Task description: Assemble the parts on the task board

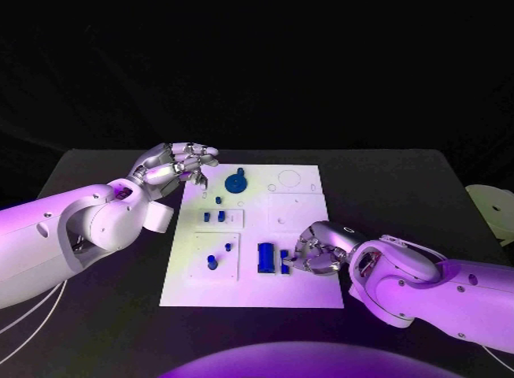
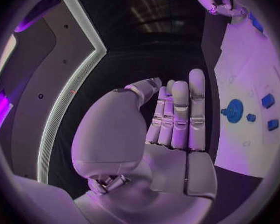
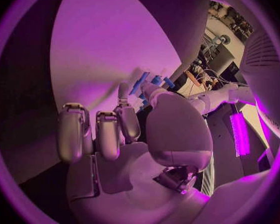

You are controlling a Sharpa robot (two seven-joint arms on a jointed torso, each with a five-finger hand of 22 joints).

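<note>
The white task board [image 1: 297, 209] lies in the middle of the table. A round blue part [image 1: 236, 183] [image 2: 234, 110] sits near its far left corner, and small blue parts [image 1: 215, 215] sit in a recess closer in. A long blue block [image 1: 264, 258] stands near the front. My right hand [image 1: 316, 253] [image 3: 137, 129] is raised over the board just right of that block. Its fingers are curled shut and hold nothing. My left hand [image 1: 179, 164] [image 2: 171, 124] hovers at the board's far left corner, fingers straight and holding nothing.
More small blue parts [image 1: 212, 263] lie in the front left recess of the board. A pale round object [image 1: 501, 209] sits at the table's right edge. Bare black table [image 1: 109, 177] surrounds the board on all sides.
</note>
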